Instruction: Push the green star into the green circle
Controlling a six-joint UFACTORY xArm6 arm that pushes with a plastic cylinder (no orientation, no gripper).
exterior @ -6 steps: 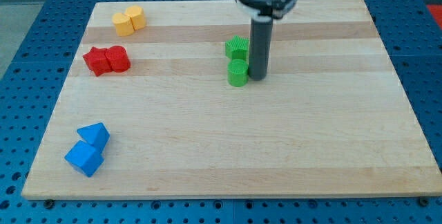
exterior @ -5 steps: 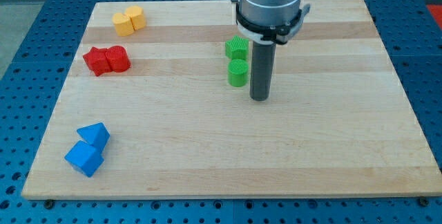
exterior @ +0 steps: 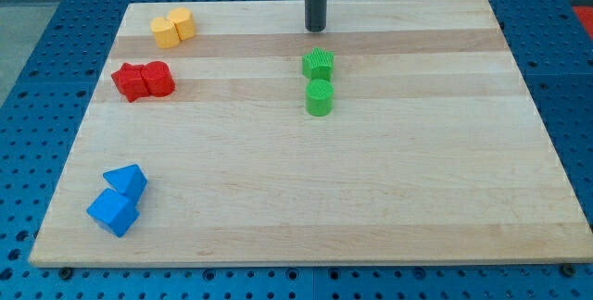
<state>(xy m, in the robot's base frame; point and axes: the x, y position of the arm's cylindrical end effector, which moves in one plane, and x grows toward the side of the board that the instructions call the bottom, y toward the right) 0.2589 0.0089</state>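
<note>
Moved from beside the green circle (exterior: 319, 98), my tip (exterior: 316, 29) stands bare just past the green star (exterior: 318, 63), toward the view's top

The green star (exterior: 318, 63) sits flat on the counter (exterior: 389, 180), a little toward the view's top of centre; its ridged top faces up; just below it in the view stands the green circle (exterior: 320, 98), an upright ribbed cylinder; the two nearly touch.

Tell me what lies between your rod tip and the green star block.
Nothing: in the camera view, only bare wooden board separates my tip from the green star block, which sits just below it, with the green circle block beyond.
</note>
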